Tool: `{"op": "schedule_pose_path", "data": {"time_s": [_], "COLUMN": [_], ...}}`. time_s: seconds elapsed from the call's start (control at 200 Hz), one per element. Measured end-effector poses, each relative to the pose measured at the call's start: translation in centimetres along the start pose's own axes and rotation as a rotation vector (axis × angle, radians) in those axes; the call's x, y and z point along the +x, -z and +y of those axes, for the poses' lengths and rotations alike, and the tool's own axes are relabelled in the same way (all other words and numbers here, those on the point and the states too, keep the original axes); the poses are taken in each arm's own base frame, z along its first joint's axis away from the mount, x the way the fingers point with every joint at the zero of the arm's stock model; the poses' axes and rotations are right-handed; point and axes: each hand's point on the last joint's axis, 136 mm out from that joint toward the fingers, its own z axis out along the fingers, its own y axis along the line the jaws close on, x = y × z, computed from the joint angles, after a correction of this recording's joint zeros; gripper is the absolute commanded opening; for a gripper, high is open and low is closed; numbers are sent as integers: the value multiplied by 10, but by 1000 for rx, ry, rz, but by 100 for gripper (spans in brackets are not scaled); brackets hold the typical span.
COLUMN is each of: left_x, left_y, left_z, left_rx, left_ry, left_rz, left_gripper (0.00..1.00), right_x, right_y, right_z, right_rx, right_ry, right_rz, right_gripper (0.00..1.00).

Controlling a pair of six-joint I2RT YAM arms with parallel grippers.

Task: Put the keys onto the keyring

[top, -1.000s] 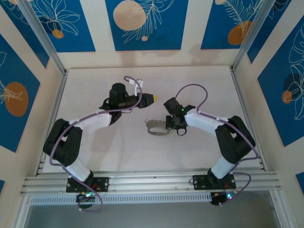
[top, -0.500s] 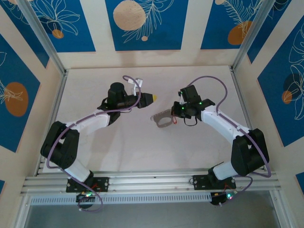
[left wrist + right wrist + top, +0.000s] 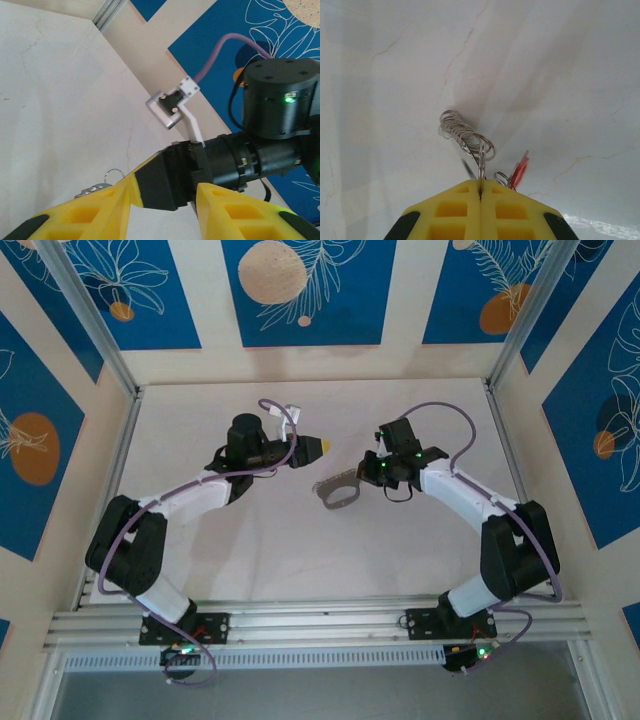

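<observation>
White table (image 3: 250,540) is viewed from above | frame centre: keyring (image 3: 467,135) is pinched in right tool (image 3: 480,192) | left tool (image 3: 318,447) is held parted, empty

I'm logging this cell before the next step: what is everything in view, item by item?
keyring: one, grey-silver, mid-table, pinched in the right fingers
red tag: one, red, hanging beside the keyring
table: one, off-white, under both arms
wall panels: several, blue with orange and cream patterns, around the table
left arm: one, black and white, left of centre
right arm: one, black and white, right of centre
left fingers: two, yellow, apart, holding nothing
right fingers: two, yellow, shut on the keyring
</observation>
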Motion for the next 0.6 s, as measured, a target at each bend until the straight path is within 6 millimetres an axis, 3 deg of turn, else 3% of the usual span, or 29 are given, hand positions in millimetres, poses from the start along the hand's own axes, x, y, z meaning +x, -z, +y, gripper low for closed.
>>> {"op": "schedule_pose_path", "data": {"time_s": [0.6], "left_x": [0], "left_y": [0], "left_z": [0], "left_rx": [0], "left_ry": [0], "left_rz": [0], "left_gripper": [39], "right_x": [46], "right_y": [-73], "right_z": [-21], "right_rx": [132], "right_ry": [-116], "right_rz": [132], "right_gripper": [0]}}
